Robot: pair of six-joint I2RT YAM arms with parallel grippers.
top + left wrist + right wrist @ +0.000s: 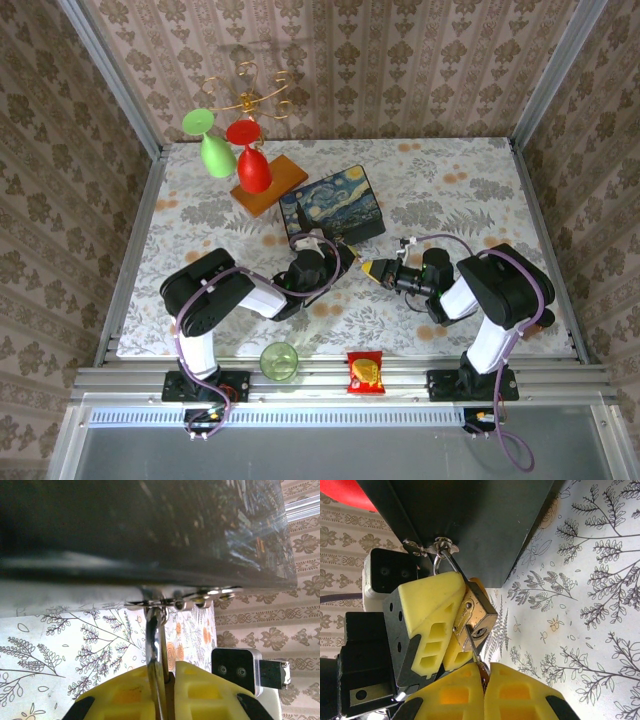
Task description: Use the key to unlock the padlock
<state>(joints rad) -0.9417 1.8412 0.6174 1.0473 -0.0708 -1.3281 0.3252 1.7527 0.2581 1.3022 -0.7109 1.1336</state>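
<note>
The right hand [485, 682] is pinched shut on the key [476, 652], blade pointing up at the base of the padlock [479, 617]. The left hand [167, 680] is clamped on the padlock, yellow fingers either side of the brass body, steadying it where its shackle hangs through the hasp [437, 545] on the front of the blue box [470, 520]. The box itself sits mid-desk [580, 605].

This looks like the insertion step. The key tip is just beside the keyway, not in it yet. Doing it well means lining the blade with the slot, pushing straight in to full depth, and only then twisting. Meanwhile the left hand must hold firm so the lock cannot swing on the hasp. The padlock sits just above the right fingertips, with the key bridging the gap.
</note>
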